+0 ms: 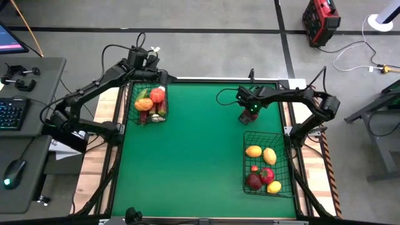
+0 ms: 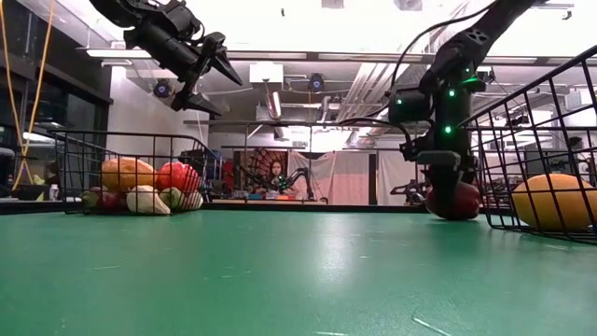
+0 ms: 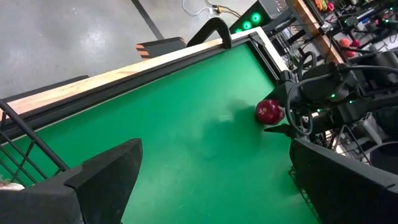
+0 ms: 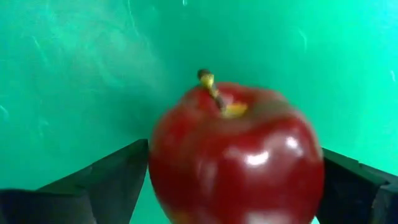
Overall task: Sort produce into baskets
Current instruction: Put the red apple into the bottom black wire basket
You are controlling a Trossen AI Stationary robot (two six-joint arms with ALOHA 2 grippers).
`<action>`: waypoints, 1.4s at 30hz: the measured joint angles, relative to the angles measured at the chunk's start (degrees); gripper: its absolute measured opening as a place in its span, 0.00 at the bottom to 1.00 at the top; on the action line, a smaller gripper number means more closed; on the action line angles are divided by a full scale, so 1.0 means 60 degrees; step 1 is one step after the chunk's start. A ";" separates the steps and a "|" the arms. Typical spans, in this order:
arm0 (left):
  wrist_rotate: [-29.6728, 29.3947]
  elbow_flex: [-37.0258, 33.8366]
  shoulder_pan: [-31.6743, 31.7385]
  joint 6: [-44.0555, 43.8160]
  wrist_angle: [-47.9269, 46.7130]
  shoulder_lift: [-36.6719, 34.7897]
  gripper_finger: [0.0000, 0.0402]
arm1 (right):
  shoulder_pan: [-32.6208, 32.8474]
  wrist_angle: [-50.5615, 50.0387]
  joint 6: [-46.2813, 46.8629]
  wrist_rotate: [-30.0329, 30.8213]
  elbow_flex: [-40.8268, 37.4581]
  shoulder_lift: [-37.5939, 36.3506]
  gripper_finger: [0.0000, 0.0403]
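Fingers (image 4: 106, 180) of the right gripper (image 4: 236, 186) flank a glossy dark red apple (image 4: 236, 155) with a short brown stem, closed around it. From above, that gripper (image 1: 249, 114) sits on the green table (image 1: 187, 156), just behind the long basket (image 1: 269, 164). At table level, the apple (image 2: 454, 201) rests between the fingers. The left gripper (image 2: 216, 70) hangs spread open above the small basket (image 2: 131, 177).

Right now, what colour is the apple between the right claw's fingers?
Dark red, glossy, with a brown stem: the apple shows best in the right wrist view.
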 joint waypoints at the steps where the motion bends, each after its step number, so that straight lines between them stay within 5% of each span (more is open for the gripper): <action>1: -0.0002 0.0000 0.0000 -0.0050 0.0000 0.0001 0.99 | -0.0004 0.0042 -0.0006 0.0002 -0.0008 0.0000 0.93; 9: 0.0000 0.0000 0.0003 -0.0081 0.0008 0.0001 0.99 | 0.0020 -0.0664 0.0040 -0.0005 0.0501 -0.0001 0.69; 18: -0.0036 0.0000 0.0003 0.0012 0.0106 0.0000 0.99 | 0.0731 -0.2500 0.0330 0.0010 0.2328 -0.1835 0.69; 28: -0.0614 0.0000 0.0004 0.0174 0.0139 0.0001 0.99 | 0.3278 -0.3376 0.4733 -0.1096 0.2037 -0.4825 0.69; 35: -0.0613 0.0000 0.0004 0.0199 0.0160 0.0003 0.99 | 0.6237 -0.3355 0.8361 -0.2974 0.1535 -0.5034 0.69; 42: -0.0329 0.0000 -0.0003 0.0364 0.0925 0.0000 0.99 | 0.7580 -0.3350 0.9326 -0.2966 0.1341 -0.4415 0.94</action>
